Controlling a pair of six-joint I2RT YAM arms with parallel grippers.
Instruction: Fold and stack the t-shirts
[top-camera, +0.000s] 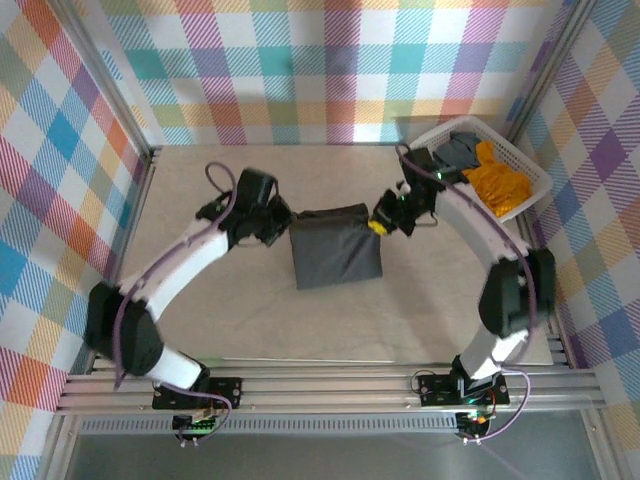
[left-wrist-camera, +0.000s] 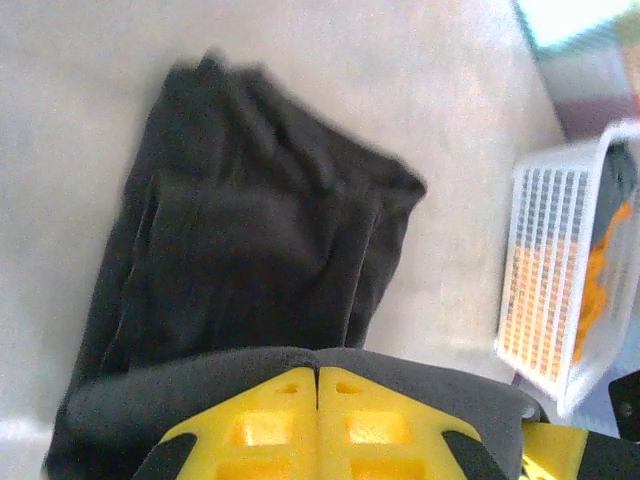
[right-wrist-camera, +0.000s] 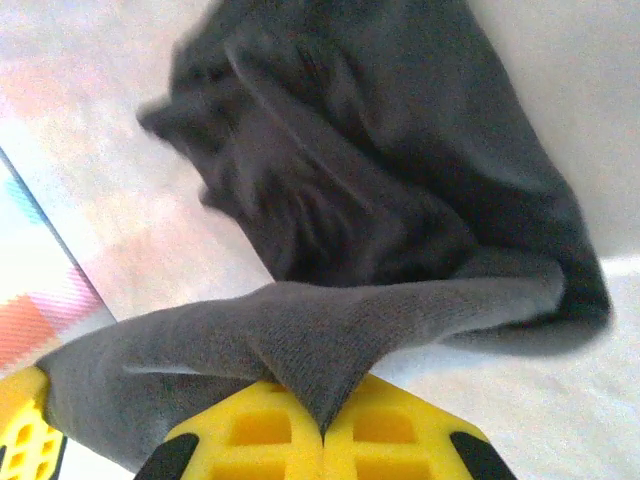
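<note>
At mid-table the left gripper (top-camera: 283, 228) and right gripper (top-camera: 378, 225) each clamp an opposite edge of the folded black shirt (top-camera: 335, 248).

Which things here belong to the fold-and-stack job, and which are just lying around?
Job: charcoal t-shirt, gripped by left gripper and right gripper; orange t-shirt and grey t-shirt, both in the white basket.
Lying around: the white basket itself.

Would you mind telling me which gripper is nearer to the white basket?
Right. The right gripper pinches the black shirt at the edge facing the basket, a short way from it; the left gripper holds the opposite edge, farther away.
</note>
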